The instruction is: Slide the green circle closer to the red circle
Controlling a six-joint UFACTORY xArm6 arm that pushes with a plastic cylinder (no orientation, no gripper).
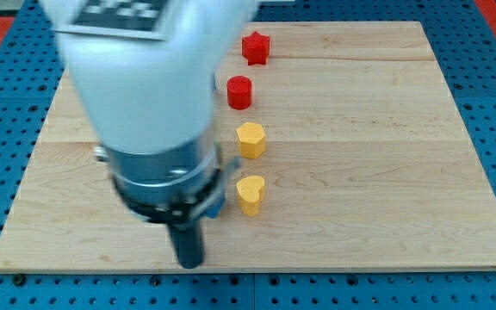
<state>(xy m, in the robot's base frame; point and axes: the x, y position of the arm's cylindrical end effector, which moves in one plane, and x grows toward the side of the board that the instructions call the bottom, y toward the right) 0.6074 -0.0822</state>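
Large white arm housing (136, 73), blurred, filling the view's upper left. Below it a grey and black collar (166, 185), then the straight dark rod pointing down. My tip (189, 263) at the rod's lower end, near the view's bottom, upright.
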